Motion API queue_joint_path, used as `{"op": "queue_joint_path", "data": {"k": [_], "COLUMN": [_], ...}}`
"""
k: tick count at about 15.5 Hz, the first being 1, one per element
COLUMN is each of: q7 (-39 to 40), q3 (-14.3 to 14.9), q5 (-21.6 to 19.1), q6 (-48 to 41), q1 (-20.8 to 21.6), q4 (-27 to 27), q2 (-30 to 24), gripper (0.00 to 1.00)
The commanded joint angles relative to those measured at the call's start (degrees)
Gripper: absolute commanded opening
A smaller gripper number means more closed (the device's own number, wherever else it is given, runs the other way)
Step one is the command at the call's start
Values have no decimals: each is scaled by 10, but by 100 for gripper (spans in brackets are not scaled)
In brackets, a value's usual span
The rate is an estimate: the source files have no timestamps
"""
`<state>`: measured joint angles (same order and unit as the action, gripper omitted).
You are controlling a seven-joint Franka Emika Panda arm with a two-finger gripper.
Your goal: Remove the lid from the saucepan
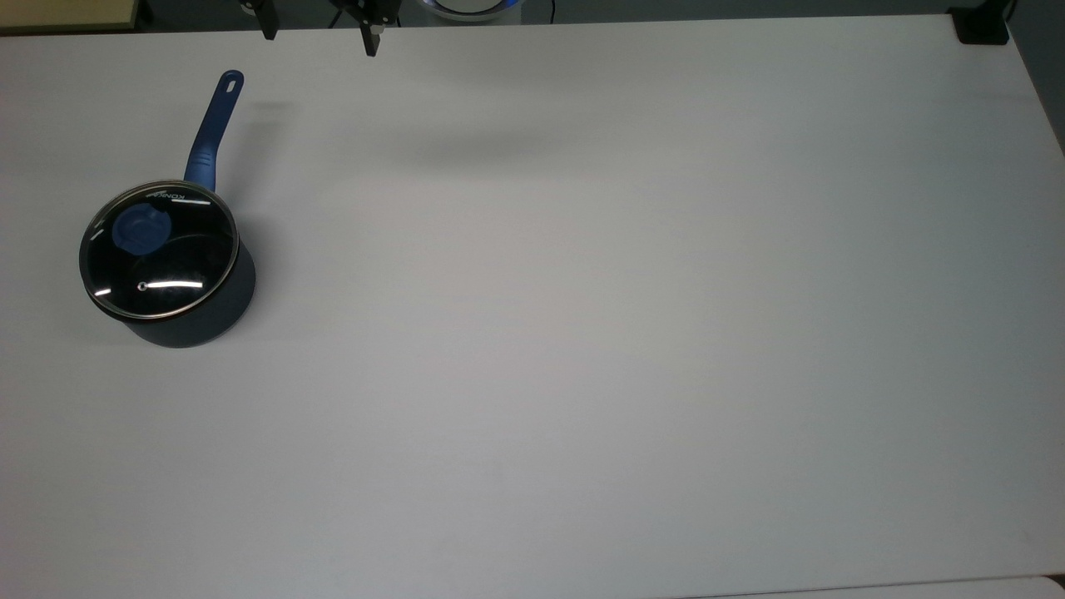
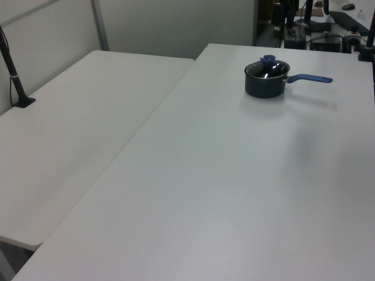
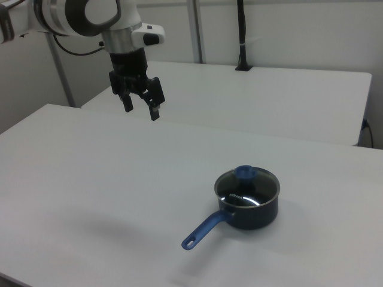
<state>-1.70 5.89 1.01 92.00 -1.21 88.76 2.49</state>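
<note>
The glass lid (image 3: pixel 247 182) sits on the navy saucepan (image 3: pixel 254 214), out on the white worktop (image 3: pixel 90 179). The pincer (image 3: pixel 140 109) hangs well apart, fingers spread, holding nothing — approach not begun. Next: descend squarely over the blue knob (image 3: pixel 245 172) — then close.

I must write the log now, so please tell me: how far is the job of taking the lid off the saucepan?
Nothing looks done yet. The lid sits flat on the saucepan, its blue knob untouched. The claw hangs open and empty in the air, well away from the pan, towards the right view's upper left. All is left: move above the knob, come down, close on it, lift the lid and set it on the table.
</note>
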Motion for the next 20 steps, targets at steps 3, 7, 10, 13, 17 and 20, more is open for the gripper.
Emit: {"op": "queue_joint_path", "data": {"k": [3,7,10,13,17,20], "q7": [-15,-15,-15,-14,-12,-12], "q3": [-2,2,2,2,4,22], "q5": [7,7,7,8,8,10], "q6": [-12,-12,-10,-6,-2,29], "q1": [3,5,5,7,2,1], "q4": [4,2,2,3,3,2], "q2": [-7,-7,-6,-4,-2,2], "gripper": [100,100,100,100,100,100]}}
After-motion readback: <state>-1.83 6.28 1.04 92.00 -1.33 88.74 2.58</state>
